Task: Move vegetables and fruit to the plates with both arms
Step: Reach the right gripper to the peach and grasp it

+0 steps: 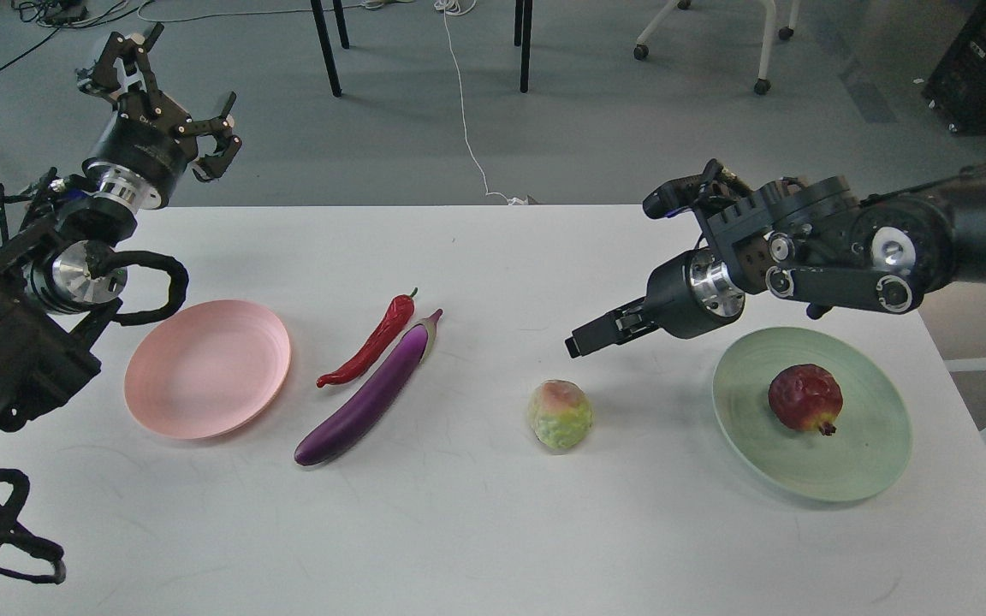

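Note:
The dark red pomegranate (805, 399) lies on the pale green plate (861, 462) at the right. My right gripper (585, 340) is free of it and empty, hanging above the table just up and right of the bumpy yellow-green fruit (560, 415); its fingers show side-on. The purple eggplant (369, 393) and the red chili (371, 344) lie side by side at the middle left. The pink plate (207, 368) is bare. My left gripper (169, 98) is open and empty, raised beyond the table's far left corner.
The white table's (493, 530) right edge runs close to the green plate. Chair legs (326, 47), a white cable (463, 111) and a wheeled chair base (763, 51) are on the floor beyond the far edge.

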